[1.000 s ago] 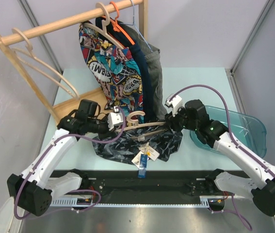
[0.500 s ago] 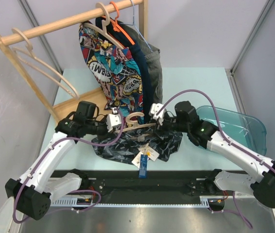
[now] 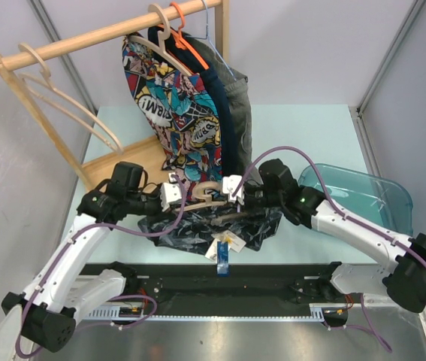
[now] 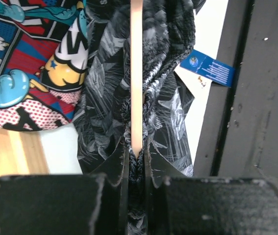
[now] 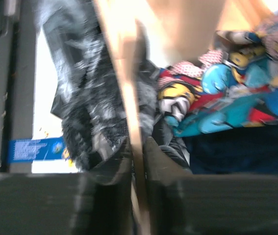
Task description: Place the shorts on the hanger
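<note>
Left fingers (image 4: 107,205) pinch hanger (image 4: 137,73) plus shorts (image 4: 104,107); right fingers (image 5: 170,196) clamp hanger; both reaching inward, low over table (image 3: 310,128).

dark marbled-print shorts (image 4: 104,107): thin cloth, matt, heavily creased. pale wooden hanger (image 4: 136,73): bare wood, smooth, satin finish. blue tag (image 4: 208,69): paper, slight gloss. comic-print shorts (image 3: 171,105), upper centre: printed cloth, matt. teal tub (image 3: 384,197), right: translucent glossy plastic. clothes rail (image 3: 100,35), upper left: plain unpainted wood.

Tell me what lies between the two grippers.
The hanger, with the shorts draped on it, spans from left gripper to right gripper, seen in the top view.
</note>
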Available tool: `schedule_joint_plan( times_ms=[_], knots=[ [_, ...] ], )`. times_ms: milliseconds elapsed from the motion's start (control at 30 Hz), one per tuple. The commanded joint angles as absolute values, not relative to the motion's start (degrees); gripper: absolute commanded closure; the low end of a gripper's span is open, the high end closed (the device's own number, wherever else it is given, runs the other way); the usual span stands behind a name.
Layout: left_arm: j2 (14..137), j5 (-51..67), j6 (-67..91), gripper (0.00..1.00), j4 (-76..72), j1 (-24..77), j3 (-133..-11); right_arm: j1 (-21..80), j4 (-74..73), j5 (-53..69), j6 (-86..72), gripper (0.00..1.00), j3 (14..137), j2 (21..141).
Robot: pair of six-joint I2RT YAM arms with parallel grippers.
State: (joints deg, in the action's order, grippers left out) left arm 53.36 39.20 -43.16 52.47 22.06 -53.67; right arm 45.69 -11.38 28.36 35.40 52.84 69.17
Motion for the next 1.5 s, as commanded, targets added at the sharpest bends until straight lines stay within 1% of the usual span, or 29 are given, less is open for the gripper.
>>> schedule_joint_plan(
  times_ms=[0,67,100,133,200,233,367,533,600,633,733,767,800,833,900,1000,1033,1100,1133,1200,1267,1300,1367,1467],
  knots=[
    [51.51,43.07,-44.47,0.92,54.22,22.50,-53.88,45.88,-13.18,31.99,41.30,1.00,56.16,67.50],
    [51.24,41.67,-45.09,0.84,55.89,22.41,-53.79,45.27,-14.67,33.12,41.66,1.00,56.86,66.28],
    [50.98,41.05,-45.17,0.74,56.33,22.41,-53.70,44.39,-15.37,33.48,42.36,1.00,57.21,65.66],
    [50.63,40.09,-45.44,0.69,57.56,22.33,-53.70,44.04,-16.34,33.92,42.89,1.00,57.91,65.05],
    [50.27,39.82,-46.84,0.62,59.32,22.15,-54.14,42.81,-19.76,35.33,44.20,1.00,58.71,63.46],
    [50.01,39.38,-47.63,0.61,60.63,21.80,-54.66,42.28,-21.08,35.85,45.60,1.00,59.76,63.02],
    [49.48,38.67,-50.62,0.60,64.07,20.31,-55.72,40.87,-26.88,37.70,47.02,1.00,61.87,61.09],
    [48.96,39.46,-52.20,0.61,67.93,18.28,-59.49,40.78,-29.70,38.32,47.90,1.00,64.16,60.38],
    [48.52,40.16,-53.69,0.66,71.17,17.06,-60.64,40.52,-30.41,38.32,48.25,1.00,64.95,59.94],
    [48.52,40.25,-55.27,0.73,72.41,16.62,-61.08,40.52,-30.93,38.32,48.25,1.00,65.30,59.77],
    [47.73,40.87,-58.00,0.82,76.02,14.07,-60.73,40.43,-33.30,38.32,49.48,1.00,66.18,59.07],
    [47.20,40.70,-58.01,0.82,76.37,13.37,-60.47,40.34,-33.83,38.15,50.09,1.00,66.27,58.98],
    [46.85,40.78,-58.53,0.80,77.07,11.71,-60.03,40.17,-34.53,38.23,50.27,1.00,66.44,58.63],
    [46.58,40.96,-59.06,0.75,77.52,10.82,-59.86,39.99,-35.41,38.41,50.27,1.00,66.45,58.45],
    [45.36,41.22,-60.63,0.68,78.48,8.71,-59.24,39.64,-36.03,38.32,50.36,1.00,66.62,58.10],
    [44.04,41.57,-61.09,0.61,79.54,7.65,-59.24,39.73,-36.39,38.32,50.36,1.00,66.71,57.39],
    [43.95,42.79,-60.91,0.55,79.89,7.65,-60.54,39.73,-36.30,38.41,50.27,1.00,66.97,57.13],
    [43.68,44.29,-58.12,0.51,79.46,7.65,-62.92,40.69,-36.21,38.23,49.66,1.00,67.58,57.22],
    [43.77,45.86,-56.09,0.47,78.84,7.65,-66.41,41.22,-36.12,38.23,49.31,1.00,68.46,57.39],
    [44.56,47.80,-52.58,0.45,78.40,7.65,-72.73,43.32,-36.12,38.15,48.87,1.00,69.87,57.83],
    [46.66,49.04,-51.25,0.43,78.92,7.65,-76.45,45.17,-35.77,37.71,48.52,1.00,71.62,58.27],
    [47.54,49.30,-51.15,0.43,81.01,7.65,-79.95,46.57,-35.60,37.44,48.43,1.00,72.15,58.45],
    [50.01,48.96,-51.25,0.42,84.01,7.73,-82.69,47.81,-35.60,37.27,48.34,1.00,73.56,58.97],
    [48.09,49.13,-48.25,0.42,83.94,9.31,-85.60,49.83,-35.95,36.74,48.69,1.00,74.96,59.94]
  ],
)
